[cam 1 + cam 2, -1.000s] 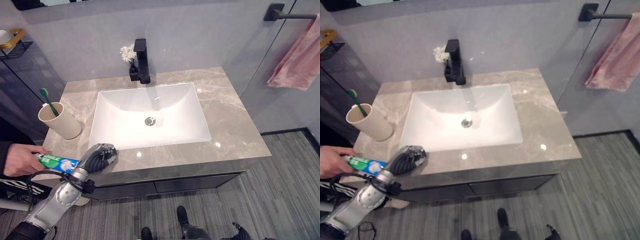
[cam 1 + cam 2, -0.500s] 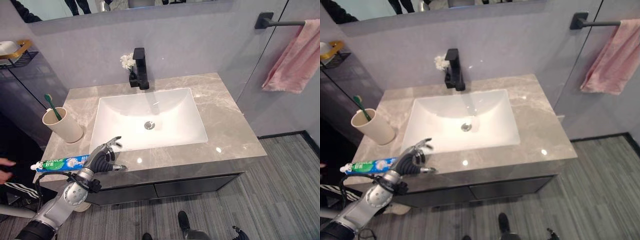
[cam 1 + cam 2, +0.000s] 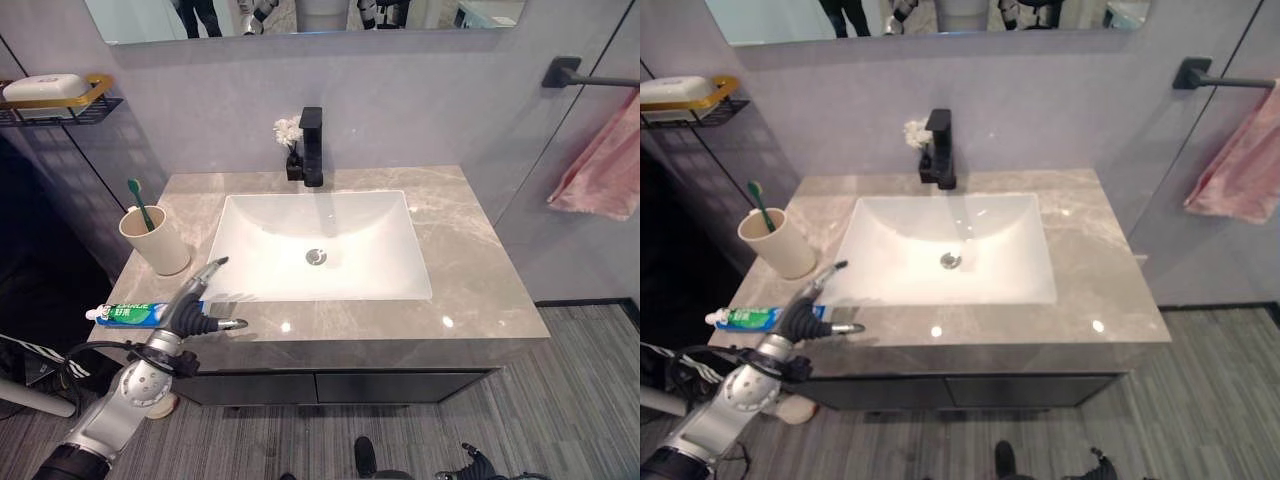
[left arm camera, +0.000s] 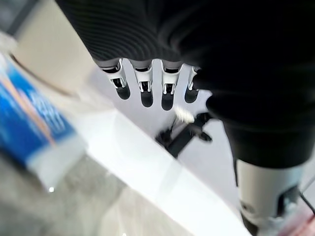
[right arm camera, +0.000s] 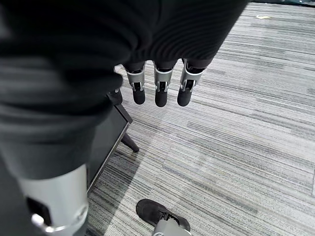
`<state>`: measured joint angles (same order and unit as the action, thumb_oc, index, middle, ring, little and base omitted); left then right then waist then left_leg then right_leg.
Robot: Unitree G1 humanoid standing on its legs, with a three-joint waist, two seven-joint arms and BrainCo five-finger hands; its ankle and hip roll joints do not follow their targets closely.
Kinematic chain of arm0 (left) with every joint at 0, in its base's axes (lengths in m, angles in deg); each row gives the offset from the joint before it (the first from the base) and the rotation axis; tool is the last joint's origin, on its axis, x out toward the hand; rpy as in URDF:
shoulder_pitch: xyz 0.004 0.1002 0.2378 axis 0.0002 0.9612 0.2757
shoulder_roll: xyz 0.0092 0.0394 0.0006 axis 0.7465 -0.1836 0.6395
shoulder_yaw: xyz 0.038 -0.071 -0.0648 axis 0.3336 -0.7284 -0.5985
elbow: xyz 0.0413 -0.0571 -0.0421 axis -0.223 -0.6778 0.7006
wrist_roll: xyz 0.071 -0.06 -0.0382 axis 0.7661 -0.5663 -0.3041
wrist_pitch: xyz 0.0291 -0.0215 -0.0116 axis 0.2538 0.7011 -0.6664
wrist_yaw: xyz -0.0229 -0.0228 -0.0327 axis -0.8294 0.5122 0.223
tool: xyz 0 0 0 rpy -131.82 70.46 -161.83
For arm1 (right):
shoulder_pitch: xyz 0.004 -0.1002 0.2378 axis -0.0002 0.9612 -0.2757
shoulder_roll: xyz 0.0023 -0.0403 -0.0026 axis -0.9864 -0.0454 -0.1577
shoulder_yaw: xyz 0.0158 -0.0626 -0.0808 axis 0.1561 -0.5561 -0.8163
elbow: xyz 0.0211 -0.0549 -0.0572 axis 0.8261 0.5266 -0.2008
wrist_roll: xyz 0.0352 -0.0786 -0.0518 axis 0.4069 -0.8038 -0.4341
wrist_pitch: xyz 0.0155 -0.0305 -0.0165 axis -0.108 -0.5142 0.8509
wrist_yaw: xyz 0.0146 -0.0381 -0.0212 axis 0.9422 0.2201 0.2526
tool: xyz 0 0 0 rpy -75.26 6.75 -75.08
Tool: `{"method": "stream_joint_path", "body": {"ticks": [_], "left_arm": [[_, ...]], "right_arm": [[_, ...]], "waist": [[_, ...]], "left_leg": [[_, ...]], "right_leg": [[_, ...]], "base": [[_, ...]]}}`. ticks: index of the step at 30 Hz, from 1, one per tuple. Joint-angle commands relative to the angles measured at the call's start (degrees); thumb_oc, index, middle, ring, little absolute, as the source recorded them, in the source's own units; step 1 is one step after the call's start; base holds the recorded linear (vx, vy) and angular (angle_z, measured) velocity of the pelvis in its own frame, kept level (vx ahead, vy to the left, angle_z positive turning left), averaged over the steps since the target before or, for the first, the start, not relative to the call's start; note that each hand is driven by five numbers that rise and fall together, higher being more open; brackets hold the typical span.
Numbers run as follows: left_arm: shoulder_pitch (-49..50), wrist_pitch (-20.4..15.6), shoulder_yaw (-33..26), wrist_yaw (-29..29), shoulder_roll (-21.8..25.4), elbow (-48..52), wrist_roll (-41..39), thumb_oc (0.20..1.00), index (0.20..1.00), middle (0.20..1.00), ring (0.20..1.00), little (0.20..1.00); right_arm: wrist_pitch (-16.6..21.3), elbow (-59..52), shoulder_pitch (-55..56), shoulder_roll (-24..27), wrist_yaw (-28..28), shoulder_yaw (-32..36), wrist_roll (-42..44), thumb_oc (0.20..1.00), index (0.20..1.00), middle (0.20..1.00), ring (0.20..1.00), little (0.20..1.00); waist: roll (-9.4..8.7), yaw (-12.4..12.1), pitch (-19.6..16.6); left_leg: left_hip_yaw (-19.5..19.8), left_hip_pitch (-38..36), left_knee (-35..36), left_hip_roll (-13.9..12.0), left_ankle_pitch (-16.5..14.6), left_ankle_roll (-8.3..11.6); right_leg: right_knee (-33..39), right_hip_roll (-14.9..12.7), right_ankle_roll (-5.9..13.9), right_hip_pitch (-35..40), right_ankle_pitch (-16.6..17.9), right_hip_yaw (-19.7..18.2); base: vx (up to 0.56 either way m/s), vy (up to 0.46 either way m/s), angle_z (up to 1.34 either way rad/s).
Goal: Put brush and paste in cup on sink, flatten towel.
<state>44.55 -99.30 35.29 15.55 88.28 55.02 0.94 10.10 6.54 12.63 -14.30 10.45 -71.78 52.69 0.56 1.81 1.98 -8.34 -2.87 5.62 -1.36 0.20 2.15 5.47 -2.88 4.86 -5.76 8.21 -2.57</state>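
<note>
Left hand point(image 3: 195, 308) is hovering with fingers spread, gripping nothing, at the lower left over the toothpaste tube point(image 3: 140, 314) lying on the counter point(image 3: 470, 260) edge — light, squashy, probably best pinched mid-body.

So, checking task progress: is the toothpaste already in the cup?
No, the toothpaste lies on the counter beside the left hand, outside the cup.

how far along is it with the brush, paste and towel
Done: the toothbrush already stands in the cup on the counter. In hand: nothing; the left hand is open beside the toothpaste tube, which lies near the counter's front left edge. Left: paste into the cup, and the pink towel hangs bunched on its bar. The right hand hangs open over the floor.
</note>
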Motion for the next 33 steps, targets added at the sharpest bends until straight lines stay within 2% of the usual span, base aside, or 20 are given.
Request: {"method": "stream_joint_path", "body": {"ticks": [1,7,16,21,27,31,33], "left_arm": [[-3.1,-1.61,-4.43,-2.48,0.81,3.93,-2.92,1.0,1.0,1.0,1.0,1.0],[-2.02,-2.19,-8.65,-2.4,0.71,6.93,-6.15,1.0,1.0,1.0,1.0,1.0],[1.67,-2.61,-14.57,0.08,3.51,10.46,-9.17,1.0,1.0,1.0,1.0,1.0],[3.52,-2.69,-17.55,-0.14,4.52,11.65,-8.85,1.0,1.0,1.0,1.0,1.0],[7.57,-2.43,-24.42,-1.85,6.67,11.43,-6.56,1.0,1.0,1.0,1.0,1.0],[8.29,-2.5,-26.11,-2.21,5.49,11.25,-7.47,1.0,1.0,1.0,1.0,1.0],[7.54,-3.09,-26.1,-2.73,2.56,11.73,-9.53,1.0,1.0,1.0,1.0,1.0]], "right_arm": [[-0.57,1.02,-2.28,-0.39,-0.51,-0.72,0.77,1.0,1.0,1.0,1.0,1.0],[-0.95,2.17,-3.24,-0.55,-0.12,-0.34,1.0,1.0,1.0,1.0,1.0,1.0],[-1.2,2.55,-4.31,0.12,1.11,-0.24,1.4,1.0,1.0,1.0,1.0,1.0],[-1.24,2.16,-4.7,0.59,1.3,-0.5,0.85,1.0,1.0,1.0,1.0,1.0],[-1.73,2.85,-5.06,1.03,1.54,-0.4,-0.05,1.0,1.0,1.0,1.0,1.0],[-1.92,3.26,-5.05,1.11,1.56,-0.28,-0.2,1.0,1.0,1.0,1.0,1.0],[-2.11,3.28,-4.85,0.92,1.46,-0.03,-0.13,1.0,1.0,1.0,1.0,1.0]], "waist": [[-1.21,0.72,0.49],[-1.37,-0.09,0.54],[-1.31,-1.53,0.6],[-1.29,-2.01,0.92],[-1.34,-3.82,1.52],[-1.48,-4.36,1.75],[-1.87,-4.71,2.15]], "left_leg": [[1.71,2.08,-1.12,-0.78,0.46,2.19],[3.07,3.23,-0.62,-0.68,1.53,2.51],[5.56,5.24,-0.62,0.28,2.21,2.81],[6.32,5.97,-0.62,0.81,2.41,2.67],[8.28,7.49,-0.62,1.52,2.88,2.55],[9.16,8.2,-0.62,1.84,3.17,2.45],[10.04,8.66,-0.62,2.35,3.29,2.1]], "right_leg": [[-0.47,-4.36,5.44,3.81,-3.8,0.16],[-0.47,-4.75,5.29,3.53,-3.61,1.39],[-0.47,-6.22,5.49,3.43,-3.39,4.32],[-0.47,-6.83,5.55,3.25,-3.09,5.05],[-0.47,-7.79,5.71,3.11,-3.0,7.27],[-0.54,-7.89,5.57,3.01,-3.11,8.03],[-1.2,-8.35,5.48,2.9,-3.21,8.58]], "base": [[0.0,0.0,0.0],[-0.04,0.002,0.13],[-0.03,0.021,0.19],[-0.02,0.028,0.14],[-0.01,0.024,0.19],[0.0,0.013,0.14],[0.0,0.036,0.09]]}}
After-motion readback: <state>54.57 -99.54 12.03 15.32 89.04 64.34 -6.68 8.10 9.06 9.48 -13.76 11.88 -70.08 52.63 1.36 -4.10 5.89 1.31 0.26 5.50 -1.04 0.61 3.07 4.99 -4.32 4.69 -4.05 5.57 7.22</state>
